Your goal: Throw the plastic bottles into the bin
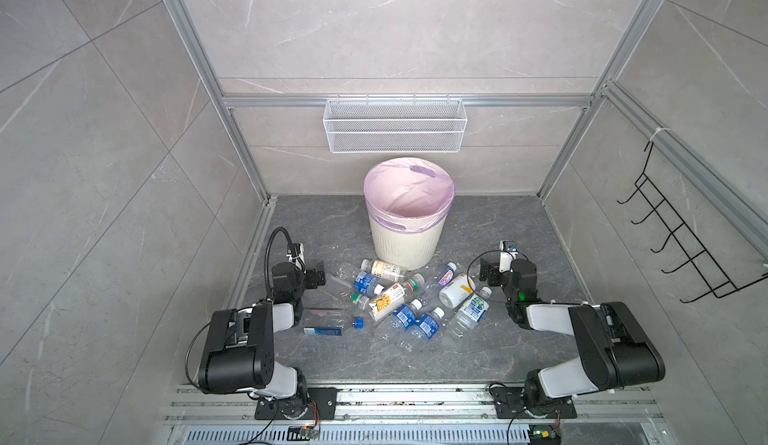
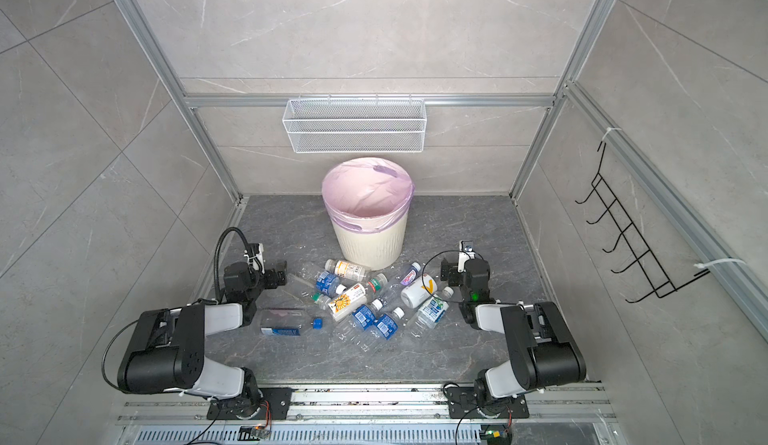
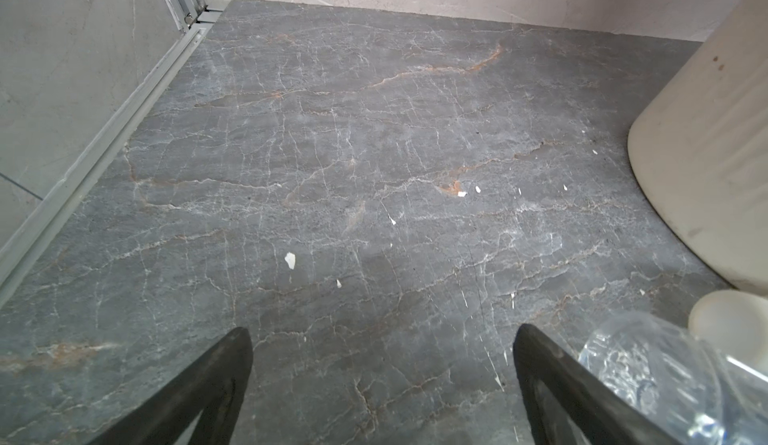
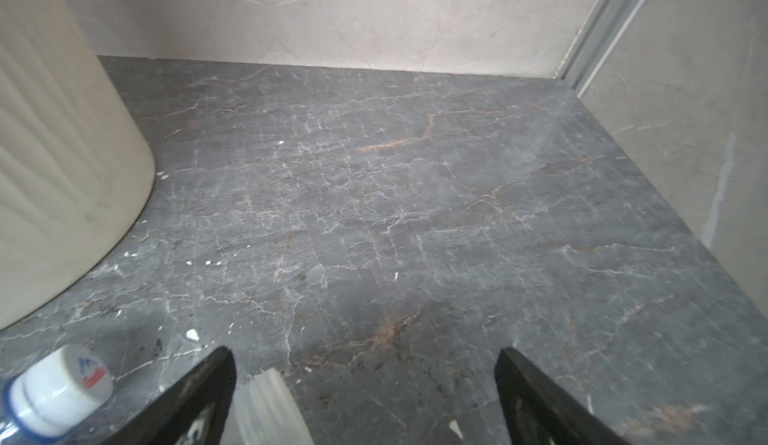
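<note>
The bin (image 1: 409, 214) (image 2: 368, 214), cream and ribbed with a pink liner, stands at the back middle of the floor. Several plastic bottles (image 1: 407, 297) (image 2: 365, 297) lie in a pile in front of it, among them a sunflower-labelled one (image 1: 388, 297) and a large clear one with a blue cap (image 1: 328, 322). My left gripper (image 1: 316, 274) (image 3: 382, 330) is open over bare floor left of the pile, a clear bottle (image 3: 648, 364) just outside one finger. My right gripper (image 1: 488, 273) (image 4: 365, 351) is open right of the pile, beside a white-capped bottle (image 4: 62, 389).
A white wire mesh basket (image 1: 395, 125) hangs on the back wall above the bin. A black hook rack (image 1: 685, 239) hangs on the right wall. Aluminium frame rails (image 3: 104, 143) run along the floor's edges. A pale translucent strip (image 4: 266, 405) shows inside one right finger.
</note>
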Robot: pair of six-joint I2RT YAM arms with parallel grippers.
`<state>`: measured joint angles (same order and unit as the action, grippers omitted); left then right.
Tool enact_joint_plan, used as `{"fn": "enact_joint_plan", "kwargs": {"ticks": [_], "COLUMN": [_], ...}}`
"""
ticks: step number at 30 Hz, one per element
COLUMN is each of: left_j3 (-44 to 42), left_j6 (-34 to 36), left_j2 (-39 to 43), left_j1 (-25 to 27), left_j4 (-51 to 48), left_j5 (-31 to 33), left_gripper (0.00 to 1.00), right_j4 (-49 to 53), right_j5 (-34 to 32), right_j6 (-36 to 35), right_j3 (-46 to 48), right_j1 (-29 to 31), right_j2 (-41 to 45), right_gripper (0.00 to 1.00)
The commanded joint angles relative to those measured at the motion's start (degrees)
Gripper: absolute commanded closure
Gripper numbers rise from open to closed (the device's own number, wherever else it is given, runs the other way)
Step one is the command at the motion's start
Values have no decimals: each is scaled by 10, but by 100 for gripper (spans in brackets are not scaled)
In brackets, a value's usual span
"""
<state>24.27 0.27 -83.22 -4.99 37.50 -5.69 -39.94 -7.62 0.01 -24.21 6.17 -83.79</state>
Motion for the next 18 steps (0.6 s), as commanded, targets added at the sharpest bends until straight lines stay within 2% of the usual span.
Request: {"fn": "enact_joint_plan", "kwargs": {"ticks": [1,4,8,12,16,18], "left_j3": [43,62,92,119,137,134], "left_j6": [-10,-2,23,57,139,180], "left_j2": [47,86,133,173,221,250], "left_j1": [-5,-8,-18,-35,-48,-63], "left_j4": [-81,-133,-218,-328,-438,-482], "left_j5": [11,17,3,-31,-61,-97], "left_gripper": [0,0,0,0,0,1], "right_j4": [124,262,485,599,698,736], "right_j5": [-49,-126,-178,-198,-184,-185], "right_j6": [24,110,221,259,281,287], "right_j3": [-57,-112,-219,-256,-277,-283], "right_j1": [0,0,8,55,104,127], "right_j2": [50,87,82,108,152,175], "right_gripper": [1,1,1,0,0,1]}}
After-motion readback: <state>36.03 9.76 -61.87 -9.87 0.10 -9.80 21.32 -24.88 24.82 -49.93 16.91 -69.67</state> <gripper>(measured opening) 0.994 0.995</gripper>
